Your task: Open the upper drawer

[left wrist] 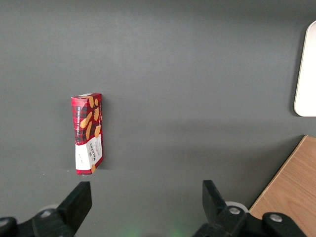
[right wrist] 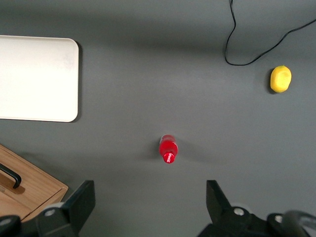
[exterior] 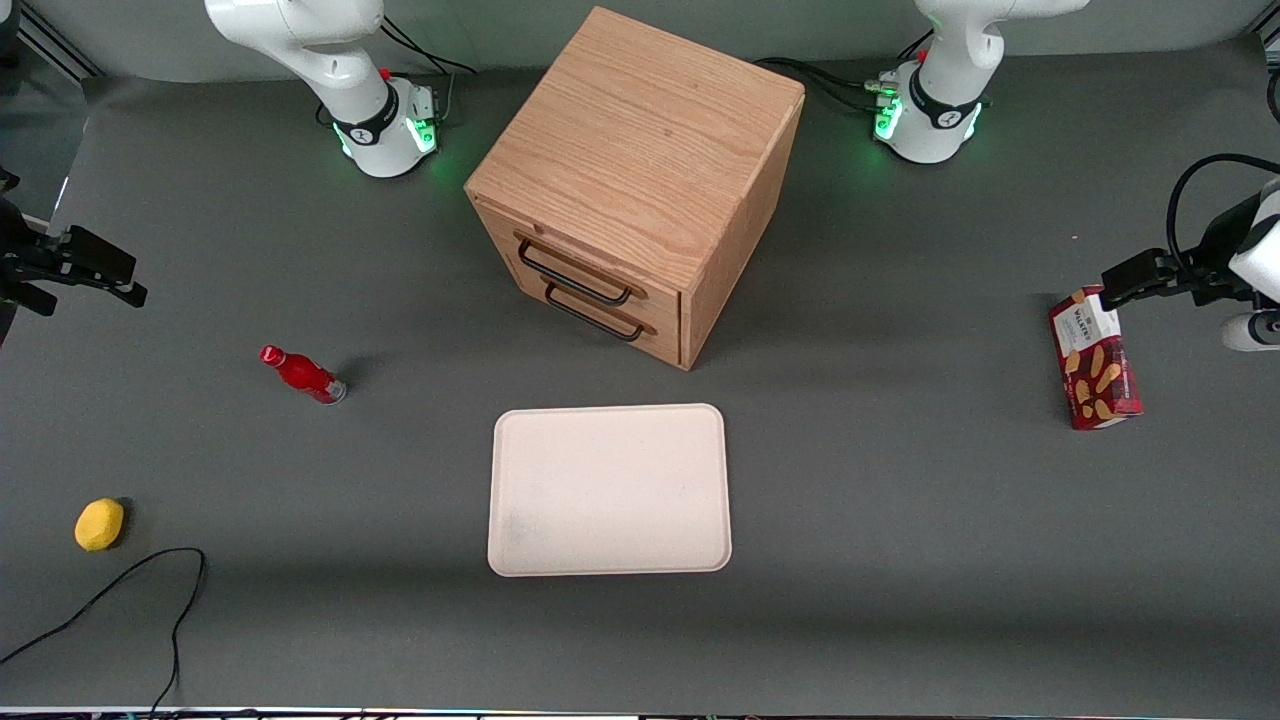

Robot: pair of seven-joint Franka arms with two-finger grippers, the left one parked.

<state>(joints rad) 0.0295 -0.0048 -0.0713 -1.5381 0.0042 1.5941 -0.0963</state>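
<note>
The oak cube cabinet [exterior: 640, 150] stands at the middle of the table, farther from the front camera than the tray. Its upper drawer [exterior: 590, 262] is shut, with its thin black wire handle [exterior: 575, 272] just above the bottom drawer's matching handle [exterior: 595, 315]. My right gripper [exterior: 125, 278] hangs open and empty above the table toward the working arm's end, well apart from the cabinet. In the right wrist view the gripper [right wrist: 148, 207] is open over bare mat, with a cabinet corner [right wrist: 29, 185] and one end of a black handle [right wrist: 12, 175] beside it.
A red bottle [exterior: 303, 374] lies between my gripper and the cabinet; it also shows in the wrist view [right wrist: 168, 149]. A yellow lemon [exterior: 99, 524] and a black cable [exterior: 130, 590] lie nearer the camera. A cream tray [exterior: 610, 490] lies in front of the cabinet. A red cookie box [exterior: 1095, 360] lies toward the parked arm's end.
</note>
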